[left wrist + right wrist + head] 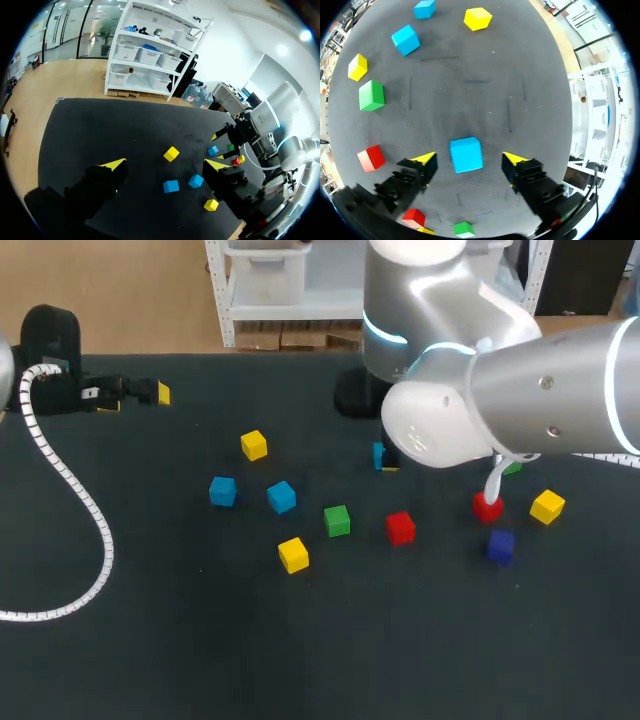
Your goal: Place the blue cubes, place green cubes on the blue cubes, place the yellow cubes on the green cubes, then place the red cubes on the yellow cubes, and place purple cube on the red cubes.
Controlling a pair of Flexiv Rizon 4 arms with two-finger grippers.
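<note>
My right gripper is open, low over the mat, with a blue cube resting between its fingers and a gap on each side. In the head view that blue cube peeks out from under my right arm. Two more blue cubes lie left of centre, with yellow cubes, a green cube and a red cube around them. Another red cube, a yellow one and a purple cube lie at the right. My left gripper hangs open and empty at the far left.
A green cube is mostly hidden behind my right arm. A white ribbed cable loops over the left part of the black mat. My right arm's big elbow covers the middle right of the table.
</note>
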